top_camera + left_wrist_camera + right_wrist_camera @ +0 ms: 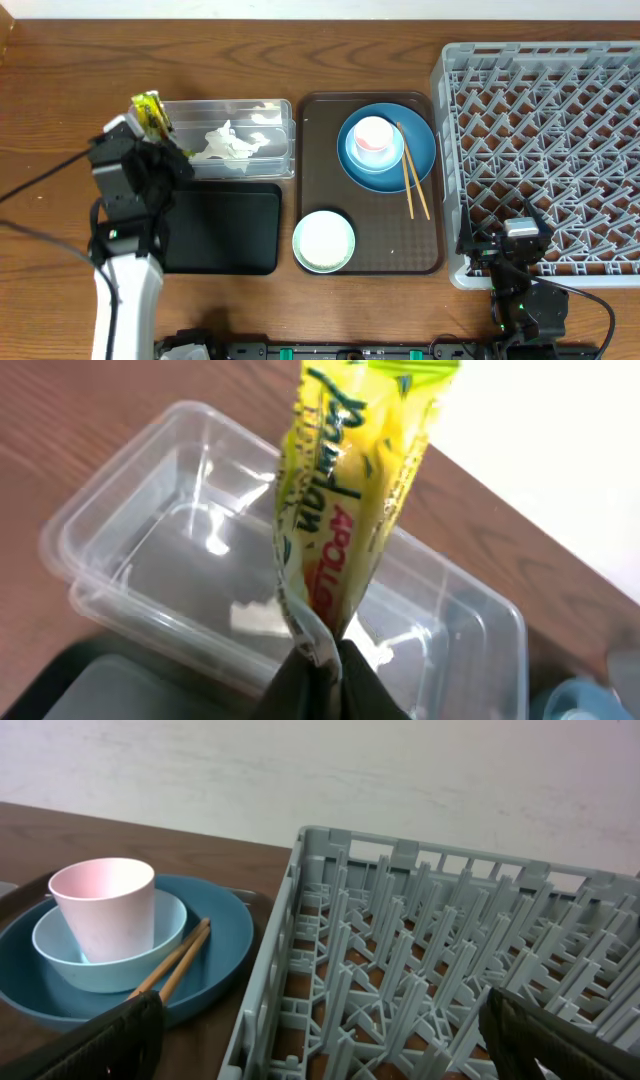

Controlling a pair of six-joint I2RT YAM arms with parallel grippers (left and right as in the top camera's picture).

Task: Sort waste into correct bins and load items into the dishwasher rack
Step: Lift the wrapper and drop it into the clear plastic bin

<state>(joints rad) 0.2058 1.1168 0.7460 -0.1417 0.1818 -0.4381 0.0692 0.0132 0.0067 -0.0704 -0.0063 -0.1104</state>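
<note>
1. The left gripper (320, 660) is pinching the snack wrapper (350, 490) by its bottom crimped edge, jaws closed tight on the foil, and nothing else is in the grip.
2. The wrapper is standing up out of the fingers, lifted off the table at the left end of the clear tub (282, 140).
3. Handling, judged: it is looking very light, thin, crinkly and slick, so it is likely flopping or sliding if pinched loosely. The sealed edge is the best hold, as taken here.
4. The clear tub is holding crumpled white tissue (228, 143) and is otherwise looking bare in the left wrist view.
5. The black tray (225, 235) is lying just in front of the tub with nothing showing in it.
6. The brown serving tray (385, 255) is carrying the blue plate (418, 150), with the light-blue bowl (353, 160) and pink cup (372, 135) stacked on it, chopsticks (413, 182) leaning across the plate's rim, and a pale green bowl (324, 241) sitting apart near the front.
7. Rice grains are too small to make out.
8. The dishwasher rack (540, 130) is holding no dishes.
9. The right gripper (330, 1045) is hanging wide open at the rack's near edge, gripping nothing.
</note>
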